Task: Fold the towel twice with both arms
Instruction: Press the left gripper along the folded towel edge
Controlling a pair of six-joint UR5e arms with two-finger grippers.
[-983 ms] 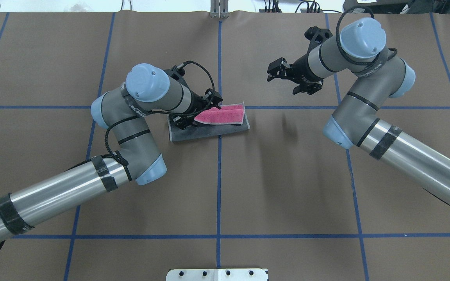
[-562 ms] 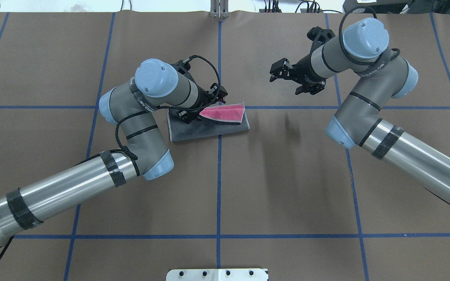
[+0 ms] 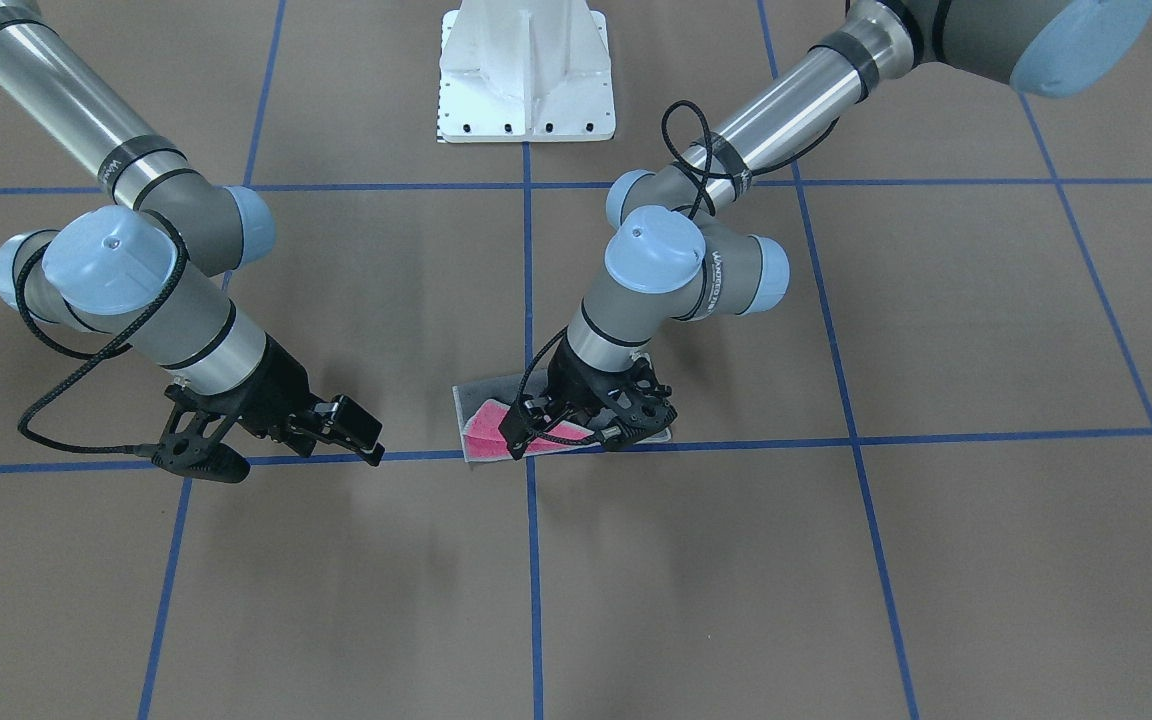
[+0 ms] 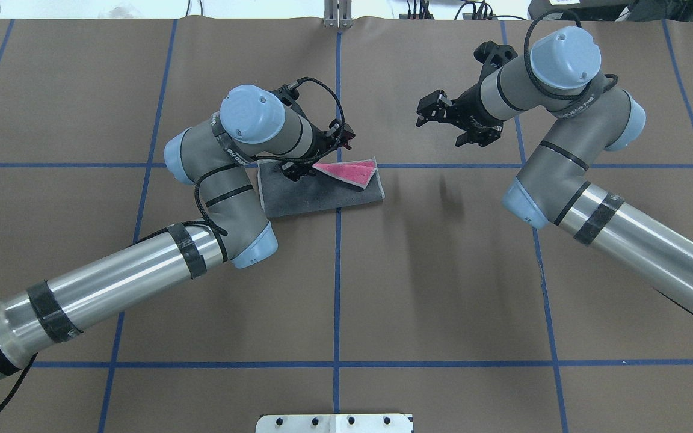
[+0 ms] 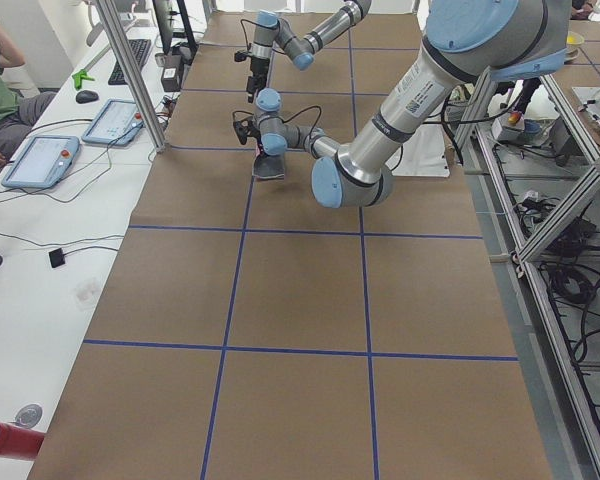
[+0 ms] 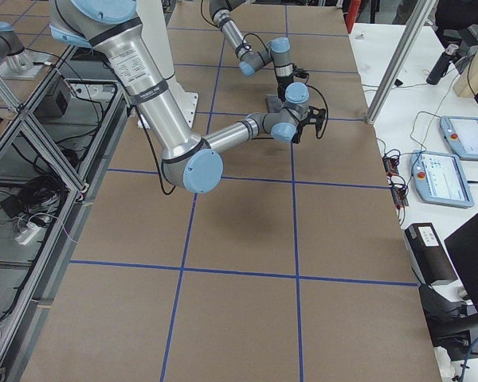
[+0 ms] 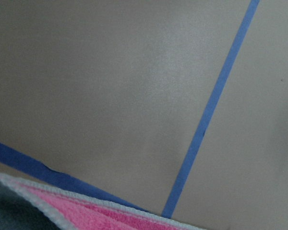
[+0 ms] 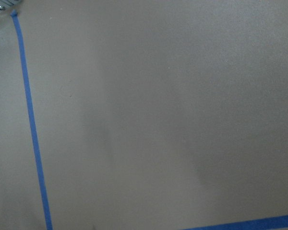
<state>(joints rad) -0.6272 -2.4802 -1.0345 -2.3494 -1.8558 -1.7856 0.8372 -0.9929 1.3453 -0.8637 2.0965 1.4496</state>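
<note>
The towel is fuzzy terry cloth, the table cover matt paper.

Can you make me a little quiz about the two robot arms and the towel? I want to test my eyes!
1. Is the right gripper open or shut?
2. Which gripper is at the towel? A: the left gripper. B: the right gripper. C: both.
3. True or false: the towel shows only pink from above.

Key:
1. Open. Its fingers stand wide apart above the bare table.
2. A.
3. False. It is mostly dark grey, with one pink flap along the far edge.
</note>
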